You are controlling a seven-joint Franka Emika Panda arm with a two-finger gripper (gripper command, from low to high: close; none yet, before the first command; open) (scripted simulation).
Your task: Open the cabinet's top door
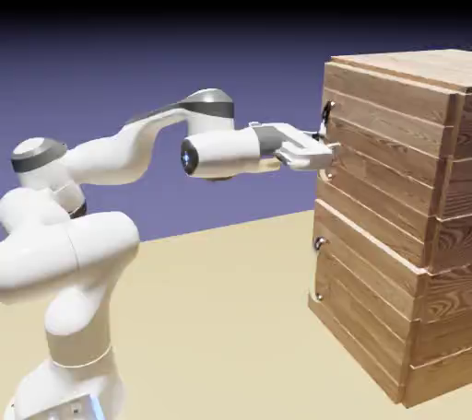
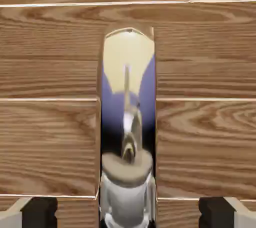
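The claw [image 1: 324, 157] sits open astride the handle [image 2: 128, 122] on the top door [image 1: 387, 146], frame center-right. If it closes off-center, the polished bar could slip free.

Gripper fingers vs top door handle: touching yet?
Apart. In the hand view the fingertips sit wide on either side of the handle, wood showing between each tip and the bar.

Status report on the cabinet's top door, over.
Gripper open, fingers either side of the handle. Top door looks shut. Nothing in the way.
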